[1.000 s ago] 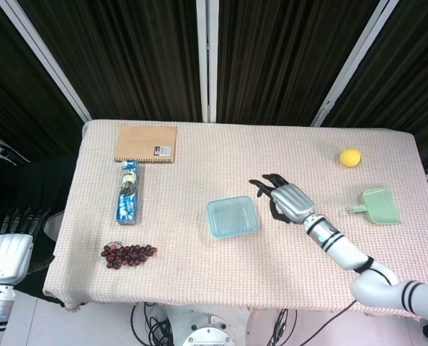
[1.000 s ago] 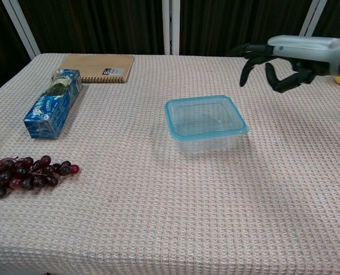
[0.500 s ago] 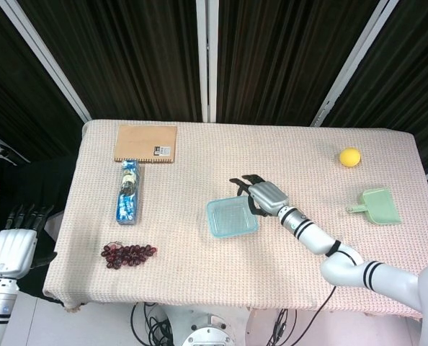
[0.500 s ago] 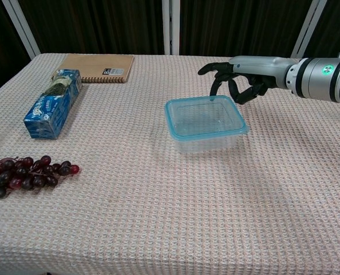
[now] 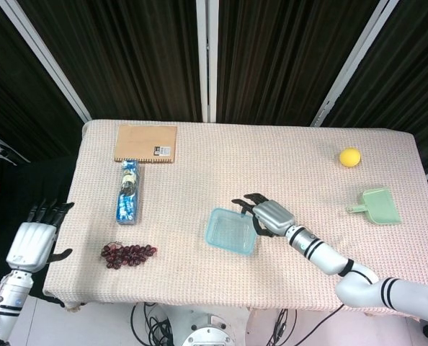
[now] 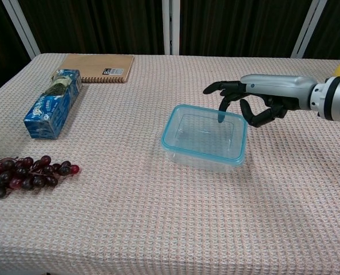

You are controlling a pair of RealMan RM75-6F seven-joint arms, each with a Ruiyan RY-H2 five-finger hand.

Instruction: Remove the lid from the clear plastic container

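We see the clear plastic container (image 6: 204, 137) with its blue-rimmed lid (image 6: 187, 150) still on, sitting near the middle of the waffle-weave tablecloth (image 5: 300, 155), slightly askew. Our right hand (image 6: 250, 103) hovers at its 2 o'clock corner, fingers (image 6: 222, 112) curled downward and apart, one tip touching the lid's rim, gripping nothing. Only the head view shows our left hand (image 5: 35, 241), fingers spread, off the table's 8 o'clock edge.
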